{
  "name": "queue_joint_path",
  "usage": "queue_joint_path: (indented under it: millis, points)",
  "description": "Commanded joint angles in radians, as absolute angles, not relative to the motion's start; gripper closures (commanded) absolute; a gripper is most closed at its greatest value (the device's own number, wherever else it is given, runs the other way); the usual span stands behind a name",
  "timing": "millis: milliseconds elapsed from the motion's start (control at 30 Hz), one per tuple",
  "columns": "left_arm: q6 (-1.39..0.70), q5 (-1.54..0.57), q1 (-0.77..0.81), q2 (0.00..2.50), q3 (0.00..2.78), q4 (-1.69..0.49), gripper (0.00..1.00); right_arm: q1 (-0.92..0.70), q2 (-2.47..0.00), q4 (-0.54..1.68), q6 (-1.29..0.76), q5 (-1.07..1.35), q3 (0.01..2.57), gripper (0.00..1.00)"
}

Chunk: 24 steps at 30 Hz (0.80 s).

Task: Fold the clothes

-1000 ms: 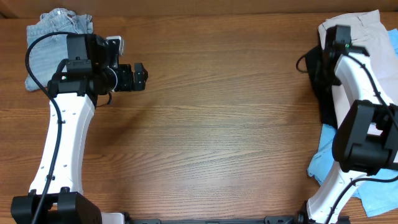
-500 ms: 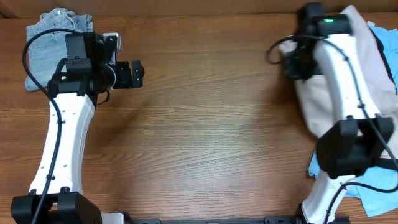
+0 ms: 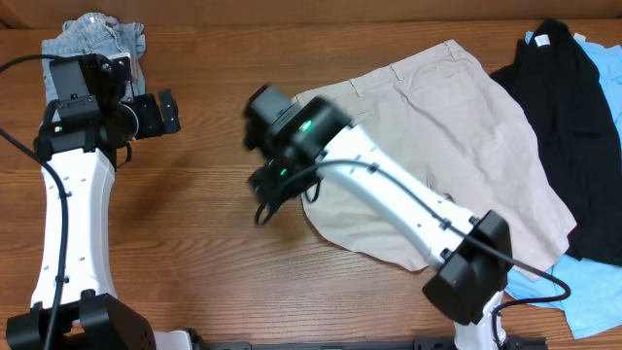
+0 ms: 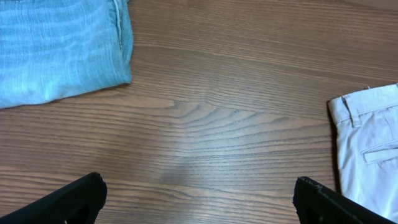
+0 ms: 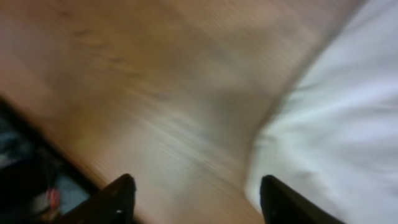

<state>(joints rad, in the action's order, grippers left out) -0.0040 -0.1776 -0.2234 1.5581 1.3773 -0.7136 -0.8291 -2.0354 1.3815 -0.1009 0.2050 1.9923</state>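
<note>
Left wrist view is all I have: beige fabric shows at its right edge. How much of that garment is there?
Observer: The beige shorts lie spread over the middle and right of the table.
Reviewer: Is the right arm holding them?
Observer: No. The right gripper hangs at their left edge, fingers apart with bare wood between.
Reviewer: Anything else on that side?
Observer: A black garment lies at the far right, on top of a sky-blue top.
</note>
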Motion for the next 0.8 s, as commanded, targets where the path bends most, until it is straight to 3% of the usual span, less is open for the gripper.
queue_joint_path:
  millis: [0, 167, 300, 533, 767]
  points:
    - [0.031, -0.196, -0.217, 1.564, 1.397, -0.710, 0.00, -0.801, -1.997, 1.406, -0.182, 0.164, 2.059, 0.25]
    - [0.087, -0.325, -0.155, 1.566, 1.397, -0.711, 0.00, -0.649, -1.990, 1.444, -0.240, 0.123, 2.124, 0.23]
    - [0.101, -0.334, -0.045, 1.578, 1.396, -0.708, 0.00, -0.467, -1.983, 1.433, -0.241, 0.123, 2.130, 0.12]
    - [0.209, -0.326, 0.206, 1.697, 1.396, -0.676, 0.00, -0.167, -1.984, 1.420, -0.240, 0.128, 2.129, 0.12]
    - [0.300, -0.274, 0.384, 1.855, 1.396, -0.619, 0.00, -0.009, -1.984, 1.424, -0.229, 0.128, 2.128, 0.11]
